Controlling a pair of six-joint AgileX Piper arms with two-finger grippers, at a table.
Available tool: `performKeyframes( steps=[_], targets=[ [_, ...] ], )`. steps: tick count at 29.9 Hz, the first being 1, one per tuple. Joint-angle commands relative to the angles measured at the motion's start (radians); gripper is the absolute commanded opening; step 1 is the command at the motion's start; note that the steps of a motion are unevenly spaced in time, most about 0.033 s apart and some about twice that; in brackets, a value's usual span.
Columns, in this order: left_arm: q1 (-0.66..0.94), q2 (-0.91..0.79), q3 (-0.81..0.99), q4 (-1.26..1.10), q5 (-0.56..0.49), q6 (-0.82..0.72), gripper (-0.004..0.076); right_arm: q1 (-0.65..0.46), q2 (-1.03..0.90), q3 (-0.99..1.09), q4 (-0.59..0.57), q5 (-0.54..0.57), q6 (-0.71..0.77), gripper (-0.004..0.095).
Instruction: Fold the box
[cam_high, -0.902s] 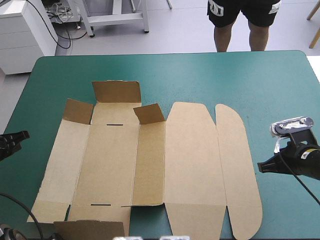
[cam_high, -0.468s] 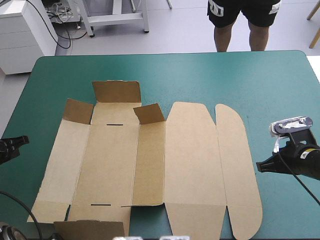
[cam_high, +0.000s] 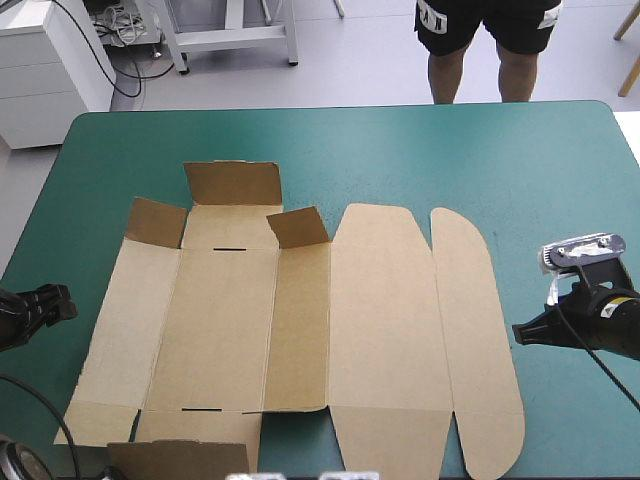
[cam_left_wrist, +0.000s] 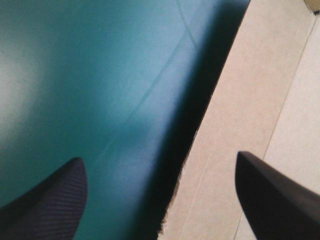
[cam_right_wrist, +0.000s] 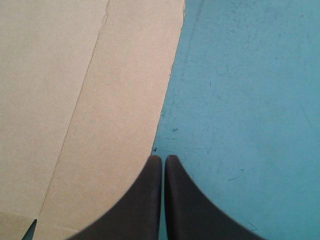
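Brown box (cam_high: 300, 330) lies opened out on the teal-green surface (cam_high: 400, 150), left of centre, with three far flaps (cam_high: 232, 183) tilted up. At its left edge the left jaws stand released and wide, one finger (cam_left_wrist: 270, 200) over board, the other over cover. The right jaws are clenched on nothing, tips just beside the rounded right flap (cam_high: 478, 340).

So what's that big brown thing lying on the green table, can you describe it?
The box is one cut sheet of brown board, not yet folded, lying spread out on the teal-green table. Creases split it into long panels; the rightmost has rounded ends. At its far end three small flaps tilt up, and two thin slots show in one panel. Nothing grips it.
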Motion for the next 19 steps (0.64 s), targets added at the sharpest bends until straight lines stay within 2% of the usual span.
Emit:
performKeyframes(
  steps=[1, 11, 19],
  targets=[
    [0.003, -0.018, 0.006, -0.037, -0.023, -0.012, 0.0645, -0.008, -0.004, -0.028, 0.010, -0.046, -0.005, -0.0002],
    [0.003, 0.002, 0.039, -0.037, 0.007, 0.102, 0.0645, -0.008, -0.004, -0.028, 0.010, -0.046, -0.005, -0.0002],
    [0.003, 0.042, 0.157, -0.094, 0.018, 0.317, 0.0645, -0.008, -0.004, -0.022, 0.010, -0.044, -0.005, -0.0002]
  ],
)
